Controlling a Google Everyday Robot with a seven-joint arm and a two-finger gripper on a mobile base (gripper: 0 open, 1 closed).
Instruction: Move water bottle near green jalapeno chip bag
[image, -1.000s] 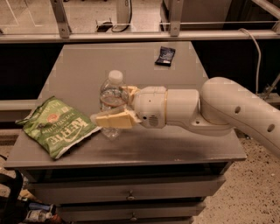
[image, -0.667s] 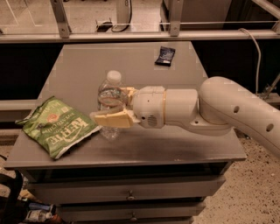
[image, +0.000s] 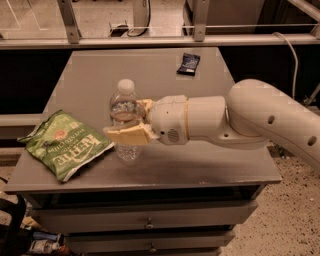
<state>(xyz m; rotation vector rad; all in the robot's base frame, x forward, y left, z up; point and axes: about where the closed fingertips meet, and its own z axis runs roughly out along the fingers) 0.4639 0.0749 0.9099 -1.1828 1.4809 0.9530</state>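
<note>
The water bottle (image: 124, 100), clear with a white cap, stands upright on the grey table (image: 210, 167), left of centre. My gripper (image: 128, 120) reaches in from the right. It is shut on the bottle's middle, with one tan finger (image: 125, 135) in front and the other behind. The green jalapeno chip bag (image: 65, 145) lies flat at the table's front left. Its right edge is just left of the bottle's base, a small gap apart.
A small dark packet (image: 188, 63) lies at the table's back right. My white arm (image: 270, 120) spans the right half of the table. A metal railing (image: 150, 42) runs behind the table. Drawers (image: 150, 222) sit below the front edge.
</note>
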